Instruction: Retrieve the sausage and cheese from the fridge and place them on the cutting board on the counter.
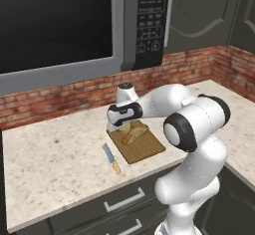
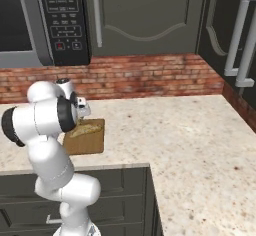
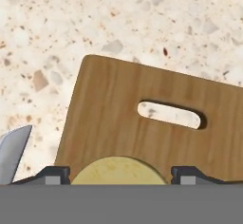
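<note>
Hovering over speckled counter (image 1: 60, 154), frame centre: end effector (image 3: 118, 173) straddling yellowish cheese (image 3: 117, 171) atop cutting board (image 3: 118, 109), jaws parted. Judging placing step; next, lifting clear.

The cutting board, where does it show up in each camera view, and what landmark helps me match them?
Left base view: cutting board at centre, on the counter.
Right base view: lower left, beside the arm.
Hand view: across the middle, slot handle upper right.
Shared landmark: the tan roll lying on it.
</note>
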Tool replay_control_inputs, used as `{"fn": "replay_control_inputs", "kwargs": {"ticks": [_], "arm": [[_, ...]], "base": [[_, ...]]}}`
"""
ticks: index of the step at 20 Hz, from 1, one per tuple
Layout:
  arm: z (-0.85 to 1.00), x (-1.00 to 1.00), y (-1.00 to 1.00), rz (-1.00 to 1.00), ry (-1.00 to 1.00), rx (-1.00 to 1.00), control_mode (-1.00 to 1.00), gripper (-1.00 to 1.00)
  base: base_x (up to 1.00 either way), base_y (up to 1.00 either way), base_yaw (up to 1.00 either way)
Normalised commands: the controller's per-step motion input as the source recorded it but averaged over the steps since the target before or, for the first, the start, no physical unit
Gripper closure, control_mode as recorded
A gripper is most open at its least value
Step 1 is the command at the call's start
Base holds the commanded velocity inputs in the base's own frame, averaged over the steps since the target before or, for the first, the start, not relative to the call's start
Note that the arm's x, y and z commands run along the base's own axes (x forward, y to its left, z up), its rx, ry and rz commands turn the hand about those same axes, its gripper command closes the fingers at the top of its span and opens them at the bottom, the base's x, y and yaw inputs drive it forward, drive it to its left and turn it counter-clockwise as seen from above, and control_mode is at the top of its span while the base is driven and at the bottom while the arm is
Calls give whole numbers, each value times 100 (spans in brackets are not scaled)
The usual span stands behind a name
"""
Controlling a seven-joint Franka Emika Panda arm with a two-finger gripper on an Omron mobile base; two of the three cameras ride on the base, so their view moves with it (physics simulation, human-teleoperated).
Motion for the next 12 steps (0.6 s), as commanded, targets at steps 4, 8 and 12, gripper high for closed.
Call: {"fn": "replay_control_inputs", "kwargs": {"ticks": [4, 8, 12], "arm": [[-16, 26, 41, 0, -7, -4, -100, 100], [-27, 11, 9, 0, 0, -1, -100, 100], [-46, 13, -4, 0, 5, 0, -100, -100]], "base": [[0, 0, 0], [0, 0, 0], [0, 0, 0]]}}
